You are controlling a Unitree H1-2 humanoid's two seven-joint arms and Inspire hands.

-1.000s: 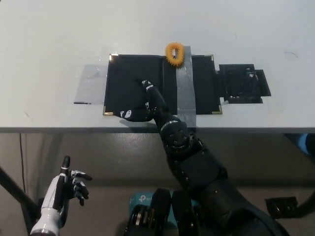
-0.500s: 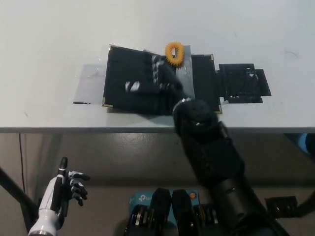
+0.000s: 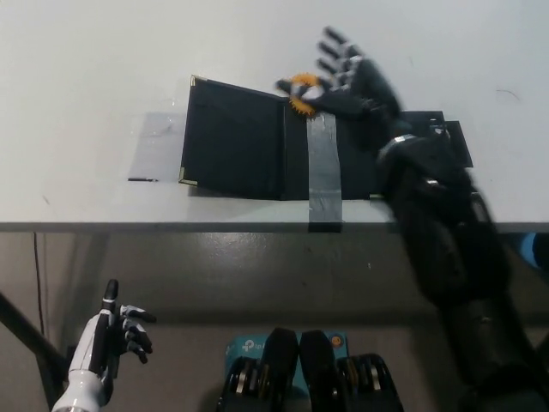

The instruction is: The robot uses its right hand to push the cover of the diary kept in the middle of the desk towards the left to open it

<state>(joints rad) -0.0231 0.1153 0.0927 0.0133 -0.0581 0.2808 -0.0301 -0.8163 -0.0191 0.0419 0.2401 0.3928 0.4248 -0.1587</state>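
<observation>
- Fingers [image 3: 129,326] of left hand [image 3: 107,339] loosely spread, holding nothing, below the table's near edge.
- diary [image 3: 257,142] mid table [image 3: 86,69] by the near edge, grey tape strip [image 3: 322,159] across it, orange ring [image 3: 302,92] at its far edge.
- right hand [image 3: 356,81] above the ring, fingers splayed wide, holding nothing.

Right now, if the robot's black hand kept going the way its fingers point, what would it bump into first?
Probably nothing. The black right hand, open, hangs over the black diary's right side by the orange spiky ring. Its fingers point up-left toward bare white desk, though its height is unclear.
</observation>
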